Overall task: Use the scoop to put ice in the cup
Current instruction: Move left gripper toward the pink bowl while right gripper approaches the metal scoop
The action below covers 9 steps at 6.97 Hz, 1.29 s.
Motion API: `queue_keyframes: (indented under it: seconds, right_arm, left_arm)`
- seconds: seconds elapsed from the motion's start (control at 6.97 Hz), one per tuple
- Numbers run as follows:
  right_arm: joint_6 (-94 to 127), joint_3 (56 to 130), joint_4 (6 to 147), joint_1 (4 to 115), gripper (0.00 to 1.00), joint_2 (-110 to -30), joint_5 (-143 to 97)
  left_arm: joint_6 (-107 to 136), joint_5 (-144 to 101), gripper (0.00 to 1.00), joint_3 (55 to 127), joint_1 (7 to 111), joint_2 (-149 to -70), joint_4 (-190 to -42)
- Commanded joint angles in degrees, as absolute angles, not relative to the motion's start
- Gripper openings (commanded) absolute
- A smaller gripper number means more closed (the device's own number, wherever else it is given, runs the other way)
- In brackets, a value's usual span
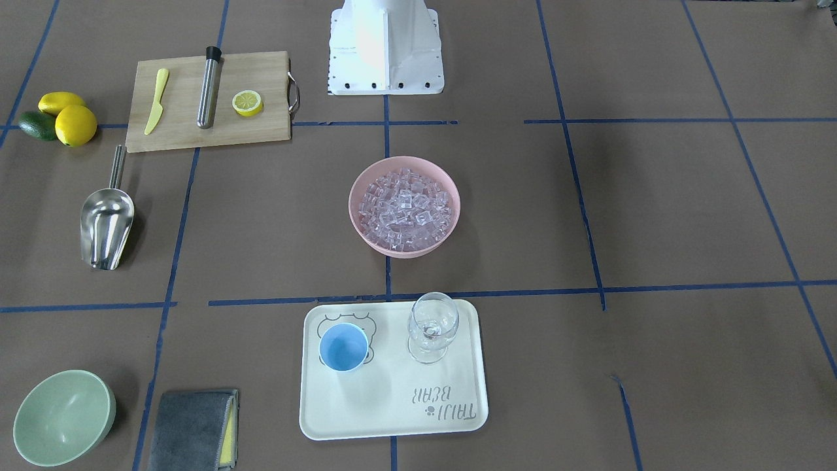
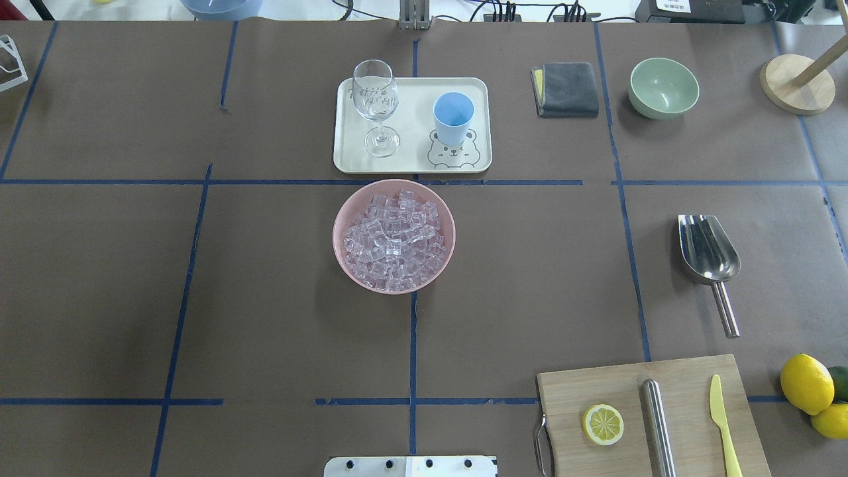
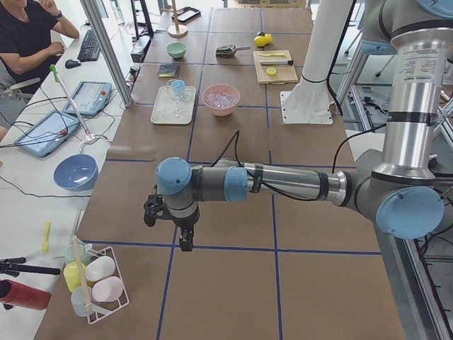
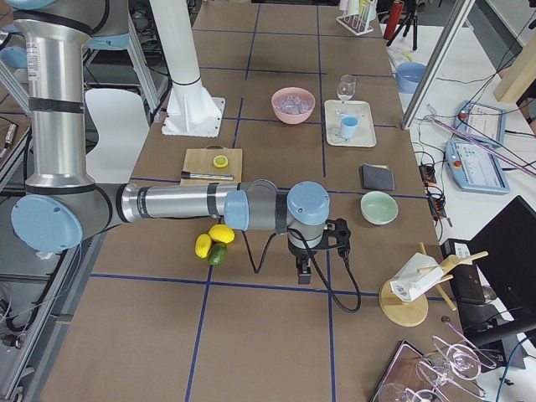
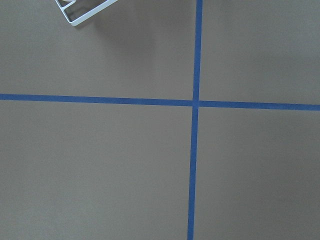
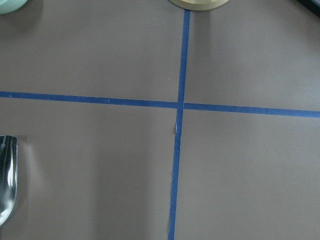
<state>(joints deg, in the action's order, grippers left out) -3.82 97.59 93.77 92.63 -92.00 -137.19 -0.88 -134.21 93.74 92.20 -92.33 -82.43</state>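
The ice [image 1: 407, 209] fills a pink bowl [image 2: 341, 218] at the table's middle. The light-blue cup [image 1: 343, 347] stands upright and empty on a cream tray [image 1: 392, 405], next to a wine glass [image 1: 431, 326]. The steel scoop [image 2: 707, 248] lies flat on the table on my right side; its edge shows in the right wrist view [image 6: 6, 180]. My left gripper [image 3: 185, 241] and right gripper [image 4: 303, 272] hang over bare table at opposite ends, the right one near the scoop. I cannot tell whether either is open or shut.
A cutting board [image 2: 689, 391] holds a lemon half [image 2: 603, 424], a steel cylinder [image 2: 658, 424] and a yellow knife [image 2: 722, 424]. Lemons [image 2: 805, 383], a green bowl [image 2: 663, 87], a grey cloth [image 2: 566, 88] and a wooden stand [image 2: 797, 83] lie on my right side.
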Motion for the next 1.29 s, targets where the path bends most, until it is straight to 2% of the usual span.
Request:
queue_keyframes:
  seconds: [0.0, 0.29, 0.57, 0.86, 1.15]
  right_arm:
    - [-3.8, 97.5, 93.4, 92.6, 1.00, -92.2, -137.2]
    - [-3.6, 97.7, 93.3, 92.6, 1.00, -92.3, -136.7]
    - [-2.9, 101.2, 93.3, 91.8, 1.00, -91.6, -137.0]
    - [-2.7, 103.3, 93.9, 88.2, 1.00, -88.8, -137.1]
    - [-0.1, 105.7, 93.7, 81.7, 1.00, -88.5, -136.3]
  left_arm:
    - [-1.1, -134.4, 1.00, 93.8, 92.2, -92.3, -82.4]
    - [-1.5, -134.8, 1.00, 94.8, 92.2, -92.5, -85.8]
    - [-1.2, -134.8, 1.00, 97.7, 91.2, -93.5, -94.7]
    - [-1.0, -134.9, 1.00, 98.8, 82.8, -97.8, -103.5]
    - [0.3, -138.3, 1.00, 100.4, 75.4, -103.7, -103.3]
